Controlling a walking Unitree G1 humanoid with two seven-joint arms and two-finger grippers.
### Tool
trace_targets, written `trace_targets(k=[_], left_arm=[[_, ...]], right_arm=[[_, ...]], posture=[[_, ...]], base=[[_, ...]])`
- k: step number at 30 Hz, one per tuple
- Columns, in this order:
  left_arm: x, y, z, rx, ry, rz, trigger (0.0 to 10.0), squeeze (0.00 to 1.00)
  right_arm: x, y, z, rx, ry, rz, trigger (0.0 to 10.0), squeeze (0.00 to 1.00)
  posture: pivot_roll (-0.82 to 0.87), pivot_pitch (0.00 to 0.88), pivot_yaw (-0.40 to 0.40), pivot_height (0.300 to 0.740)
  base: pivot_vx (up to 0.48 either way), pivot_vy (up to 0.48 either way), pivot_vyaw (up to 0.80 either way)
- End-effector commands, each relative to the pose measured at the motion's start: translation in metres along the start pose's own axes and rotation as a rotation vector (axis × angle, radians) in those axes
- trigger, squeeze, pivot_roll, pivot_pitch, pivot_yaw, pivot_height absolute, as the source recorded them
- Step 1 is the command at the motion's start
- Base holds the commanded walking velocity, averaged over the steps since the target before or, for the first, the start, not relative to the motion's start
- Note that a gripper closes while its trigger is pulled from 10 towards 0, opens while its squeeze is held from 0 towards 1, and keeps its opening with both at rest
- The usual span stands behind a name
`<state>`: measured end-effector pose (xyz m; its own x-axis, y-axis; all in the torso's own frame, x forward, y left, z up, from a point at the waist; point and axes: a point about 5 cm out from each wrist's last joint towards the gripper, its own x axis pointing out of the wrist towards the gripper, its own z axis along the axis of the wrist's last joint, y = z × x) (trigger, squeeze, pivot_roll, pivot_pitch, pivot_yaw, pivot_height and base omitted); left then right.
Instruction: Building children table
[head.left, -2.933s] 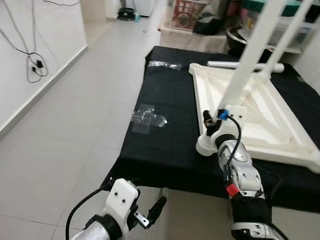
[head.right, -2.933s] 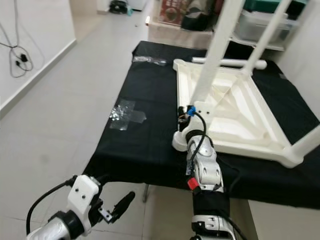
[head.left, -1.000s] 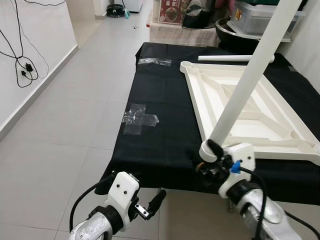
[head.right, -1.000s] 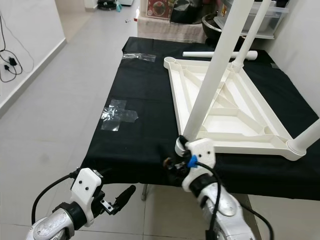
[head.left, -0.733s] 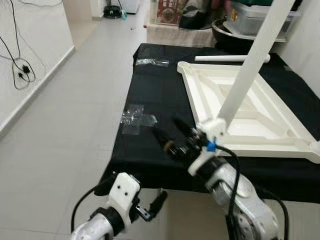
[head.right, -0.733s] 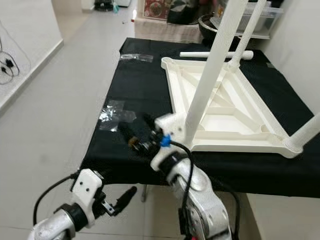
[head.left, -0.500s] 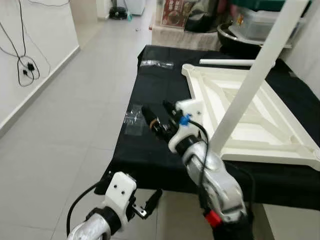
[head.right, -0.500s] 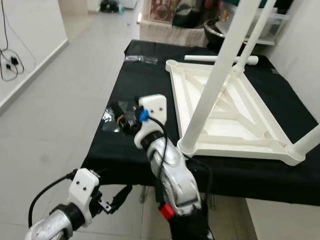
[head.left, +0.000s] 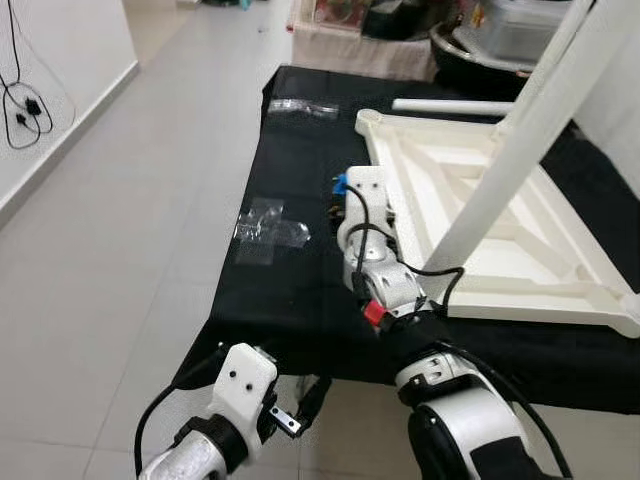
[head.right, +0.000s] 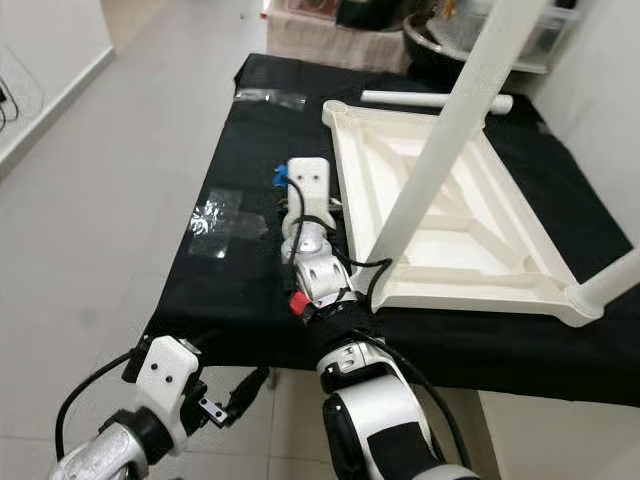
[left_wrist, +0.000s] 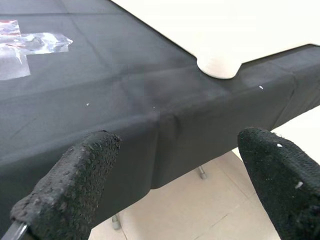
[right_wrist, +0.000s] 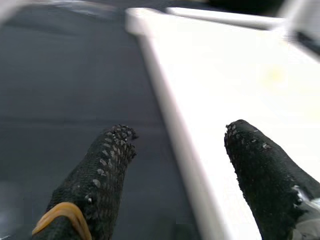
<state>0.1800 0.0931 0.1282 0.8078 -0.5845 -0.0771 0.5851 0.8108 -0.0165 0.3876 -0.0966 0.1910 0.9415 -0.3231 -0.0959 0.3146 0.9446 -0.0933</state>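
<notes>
- Reaching forward over the black-draped work table (head.left: 300, 290), the right gripper (right_wrist: 180, 150) hangs just above the cloth, alongside the near-left rim of the upturned white tabletop (head.left: 480, 200); its fingers are spread wide with nothing between them, one over the cloth and one over the white rim, the rim edge running between them.
- Tabletop lies underside up on the right half of the cloth. One fitted leg (head.left: 500, 170) rises steeply from its near-left corner; another fitted leg (head.right: 615, 275) shows at the near-right corner.
- Key relation: the loose leg (head.left: 450, 105) lies flat on the cloth at the far edge, beyond the tabletop's far-left corner socket (head.left: 368, 118). Its long axis runs across the table, left to right. It is straight ahead of the right gripper, well apart. Judgement: the right arm is clearly the nearer one for a pickup.
- Left gripper (left_wrist: 165, 165) hangs in front of the table's near edge, at about table-top height, fingers wide and empty.
- Change since half a second ago: the right arm has swung from pointing leftward toward the clear tape patch (head.left: 265, 225) to pointing forward along the tabletop's left rim. Roughly a second ago it was down at the base of the fitted near-left leg.
</notes>
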Motion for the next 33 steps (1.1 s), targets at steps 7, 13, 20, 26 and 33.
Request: trace_targets(k=[7,13,20,26,33], left_arm=[[0.001,-0.003,-0.004,-0.015,0.021,-0.013,10.0,0.0],[0.002,-0.001,-0.005,-0.013,0.025,-0.012,10.0,0.0],[0.001,0.001,-0.006,-0.013,0.029,-0.012,10.0,0.0],[-0.001,0.002,-0.006,-0.013,0.036,-0.015,10.0,0.0],[-0.002,0.003,-0.005,-0.008,0.041,-0.015,10.0,0.0]], right_arm=[[0.015,-0.041,-0.009,0.038,-0.024,-0.261,10.0,0.0],[0.017,-0.082,-0.019,0.017,-0.042,-0.378,10.0,0.0],[0.016,-0.134,-0.032,-0.107,-0.052,-0.5,10.0,0.0],[0.017,-0.197,-0.058,-0.191,0.045,-0.623,10.0,0.0],[0.031,-0.147,-0.031,0.004,-0.064,-0.253,10.0,0.0]], posture=[[0.11,0.126,-0.141,0.74],[0.11,0.119,-0.132,0.74],[0.11,0.117,-0.125,0.74],[0.11,0.121,-0.116,0.74],[0.12,0.129,-0.113,0.74]], base=[[0.0,0.0,0.0],[0.0,0.0,0.0],[0.0,0.0,0.0],[0.0,0.0,0.0],[0.0,0.0,0.0]])
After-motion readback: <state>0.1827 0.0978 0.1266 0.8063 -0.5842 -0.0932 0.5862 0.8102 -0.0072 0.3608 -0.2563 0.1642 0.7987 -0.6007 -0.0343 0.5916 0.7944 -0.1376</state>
